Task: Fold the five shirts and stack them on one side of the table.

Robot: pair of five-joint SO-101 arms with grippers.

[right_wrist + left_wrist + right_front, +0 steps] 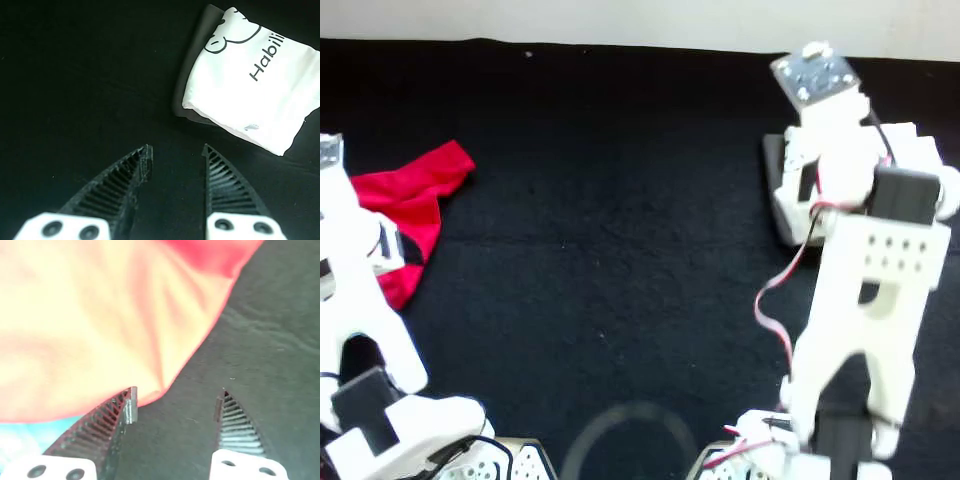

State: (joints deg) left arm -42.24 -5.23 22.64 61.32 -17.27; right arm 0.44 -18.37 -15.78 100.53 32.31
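A red shirt lies rumpled at the table's left edge, partly under my left arm. In the left wrist view the red shirt spreads just beyond my left gripper, which is open, one fingertip touching the cloth's edge, bare black cloth between the jaws. A folded white shirt rests on a dark folded one. My right gripper stands open a short way from that stack, holding nothing. In the high view the stack sits at the right behind my right arm.
The black table cloth stretches free across the middle. A pale blue patch shows beside the red shirt in the left wrist view. Both arm bases stand at the near edge, with a red cable hanging from the right arm.
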